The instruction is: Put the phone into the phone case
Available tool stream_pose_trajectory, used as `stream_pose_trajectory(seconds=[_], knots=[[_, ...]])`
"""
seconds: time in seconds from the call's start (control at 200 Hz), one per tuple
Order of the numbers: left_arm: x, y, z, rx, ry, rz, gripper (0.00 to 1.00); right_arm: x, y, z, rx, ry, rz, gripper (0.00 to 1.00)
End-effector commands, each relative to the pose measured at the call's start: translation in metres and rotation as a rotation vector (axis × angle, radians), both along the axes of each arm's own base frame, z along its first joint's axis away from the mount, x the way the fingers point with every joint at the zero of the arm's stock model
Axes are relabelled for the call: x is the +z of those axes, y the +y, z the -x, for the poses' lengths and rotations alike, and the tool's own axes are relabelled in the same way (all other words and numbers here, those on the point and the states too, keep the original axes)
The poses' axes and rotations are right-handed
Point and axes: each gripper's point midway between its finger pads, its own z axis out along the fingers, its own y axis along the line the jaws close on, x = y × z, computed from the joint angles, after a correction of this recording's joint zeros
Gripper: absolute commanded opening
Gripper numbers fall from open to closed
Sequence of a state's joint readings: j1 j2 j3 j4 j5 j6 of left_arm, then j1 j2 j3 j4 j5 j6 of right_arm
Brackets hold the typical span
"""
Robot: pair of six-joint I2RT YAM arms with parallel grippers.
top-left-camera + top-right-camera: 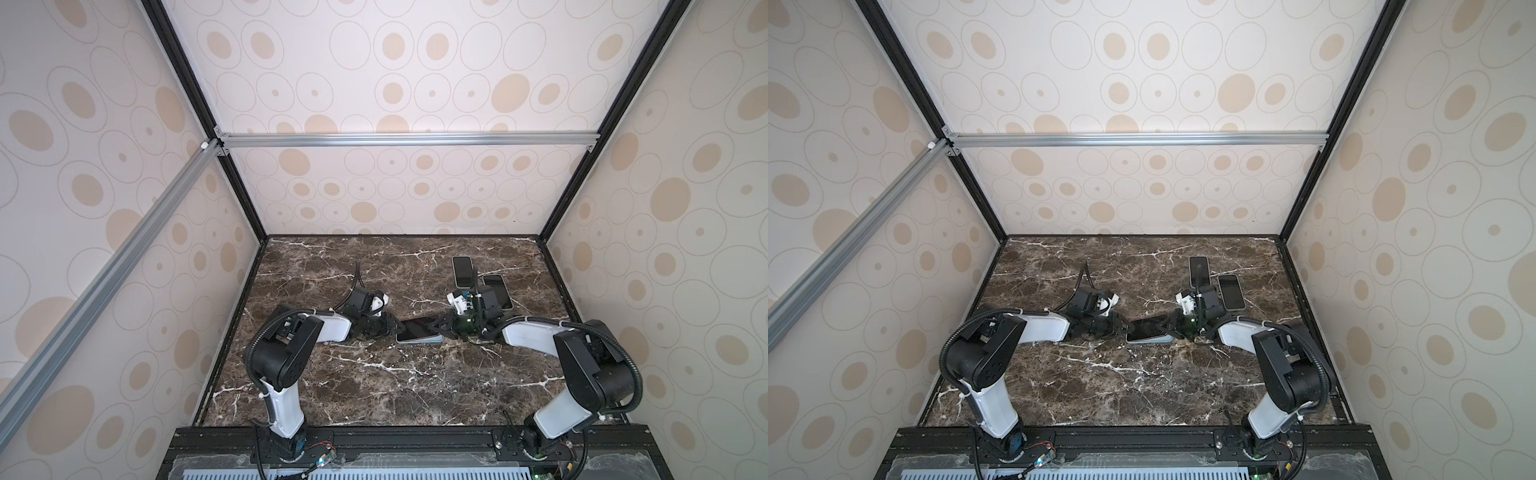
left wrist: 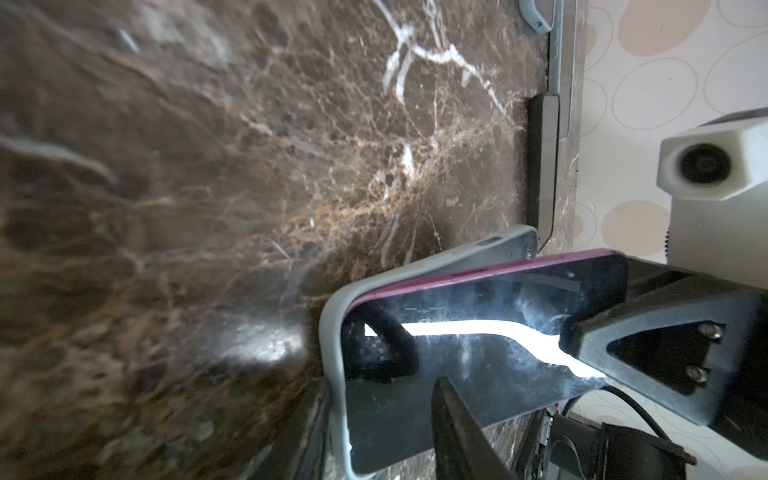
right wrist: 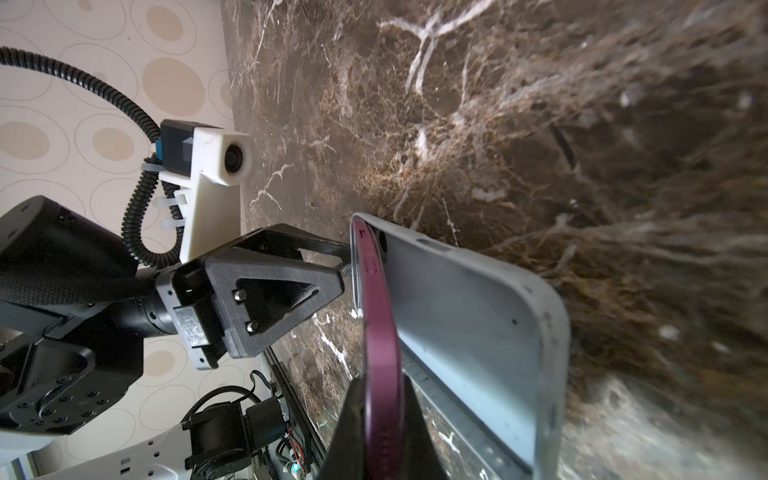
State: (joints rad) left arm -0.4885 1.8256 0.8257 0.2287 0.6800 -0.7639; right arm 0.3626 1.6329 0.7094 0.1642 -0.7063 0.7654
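Because only one end is seated, phone (image 1: pixel 417 328): dark screen up, tilted, about the middle of the tabletop (image 1: pixel 374 395); the end toward the left arm sits in the case, the other end rides clear above it.
Phone case (image 1: pixel 420 340): pale grey, on the tabletop beneath the phone, lip wrapping the seated end.
Right gripper (image 3: pixel 379 424): jaws pinched on the phone's magenta rim at the raised end.
Left gripper (image 3: pixel 347 264): jaws narrow at the case's seated end; part open, not yet clamped.
Step, by my judgement: lower the raised end squarely, so both long lips catch, while the case is kept from sliding.
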Motion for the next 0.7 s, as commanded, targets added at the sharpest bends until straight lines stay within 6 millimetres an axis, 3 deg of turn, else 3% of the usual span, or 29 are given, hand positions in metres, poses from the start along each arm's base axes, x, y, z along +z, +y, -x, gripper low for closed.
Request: stream_pose_trajectory(seconds=[0.0,0.265,0.59,0.695], knots=[[0.0,-0.019,0.011,-0.073,0.026,0.035,0.38,-0.073,-0.026,0.034,-0.045,0.189,0.226,0.0],[-0.003,-0.012,0.008,-0.061,0.002,-0.019,0.37,-0.074,-0.034,0.033,-0.046,0.182,0.285,0.13],[-0.005,-0.008,0.004,-0.057,-0.018,-0.065,0.35,-0.053,-0.038,0.02,-0.039,0.138,0.344,0.25],[-0.006,-0.008,0.004,-0.058,-0.018,-0.067,0.32,-0.047,-0.036,0.017,-0.029,0.133,0.347,0.34]])
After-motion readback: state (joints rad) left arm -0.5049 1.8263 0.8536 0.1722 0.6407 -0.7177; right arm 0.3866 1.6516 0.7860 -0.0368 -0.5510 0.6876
